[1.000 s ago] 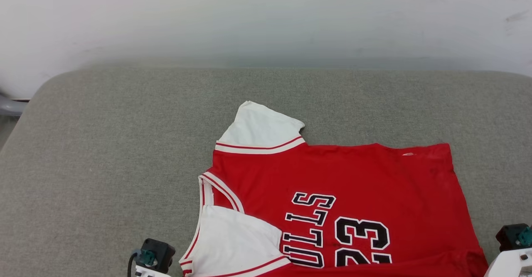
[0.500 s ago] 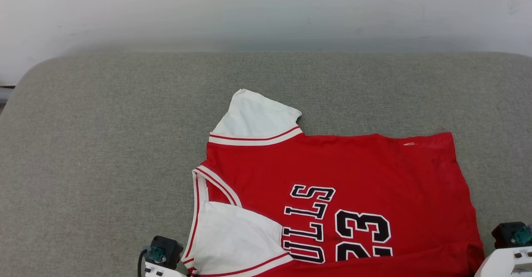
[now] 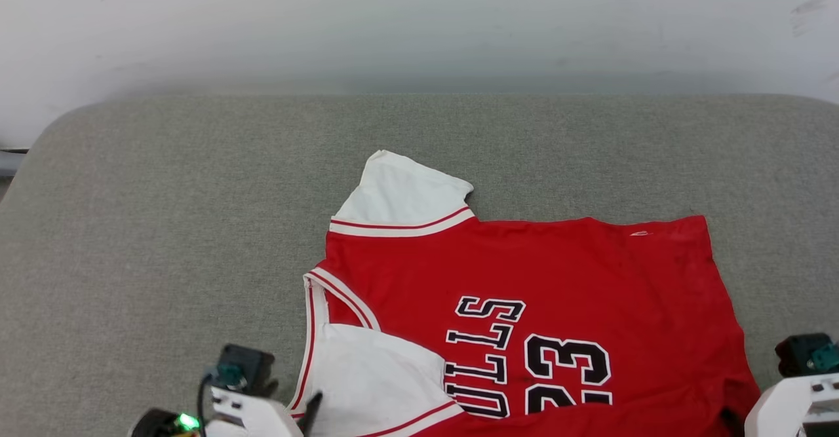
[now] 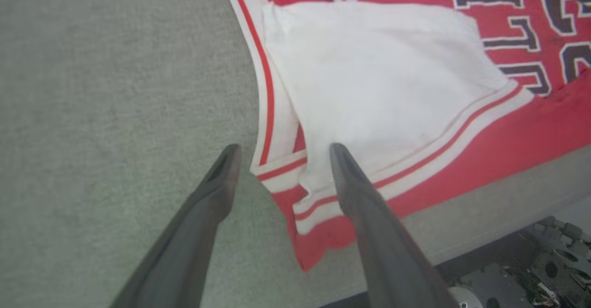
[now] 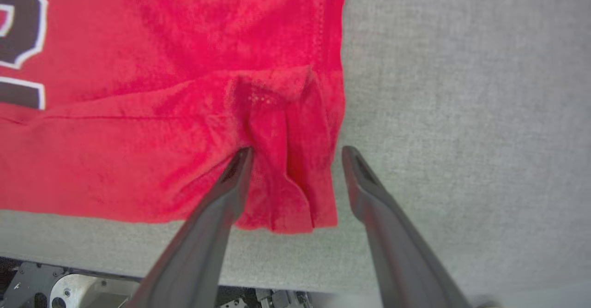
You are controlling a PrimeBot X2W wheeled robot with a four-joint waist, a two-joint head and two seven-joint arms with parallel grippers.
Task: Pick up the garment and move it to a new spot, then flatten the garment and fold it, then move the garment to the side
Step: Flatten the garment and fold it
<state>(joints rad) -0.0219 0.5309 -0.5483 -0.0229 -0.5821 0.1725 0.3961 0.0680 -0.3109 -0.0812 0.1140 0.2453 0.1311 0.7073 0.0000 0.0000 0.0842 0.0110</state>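
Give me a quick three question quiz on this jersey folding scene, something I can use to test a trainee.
1. True or false: the left pincer is shut on the garment.
2. Multiple choice: which number is printed on the garment's front? A) 32 B) 23 C) 45
3. Fill in: the garment lies on a ___ padded surface.

Key:
1. False: its fingers stand apart, with the sleeve trim lying loose between them.
2. B
3. grey
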